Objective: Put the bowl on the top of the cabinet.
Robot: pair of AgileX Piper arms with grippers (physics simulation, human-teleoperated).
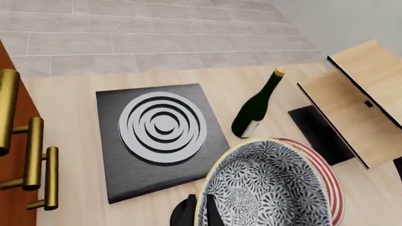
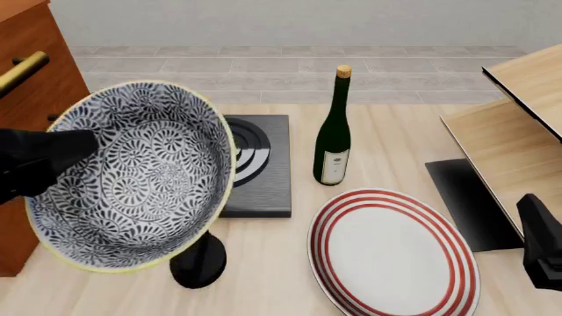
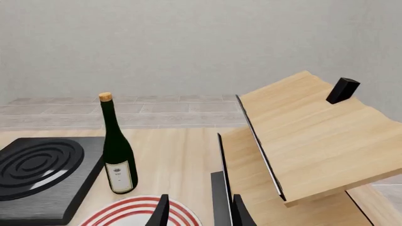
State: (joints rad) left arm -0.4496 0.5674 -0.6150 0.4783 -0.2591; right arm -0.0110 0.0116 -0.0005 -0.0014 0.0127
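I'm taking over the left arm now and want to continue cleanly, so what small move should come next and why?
Probably keep lifting and swing left toward the cabinet. The left gripper holds the bowl by its rim, tilted and raised above the table, beside the cabinet's front rather than over its top, which sits higher at the front view's corner. The right gripper hangs idle near the plate.

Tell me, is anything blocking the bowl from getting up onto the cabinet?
Nothing visible. The left claw holds the bowl tilted in the air right beside the cabinet. The wine bottle, stove burner and plate sit off to the other side.
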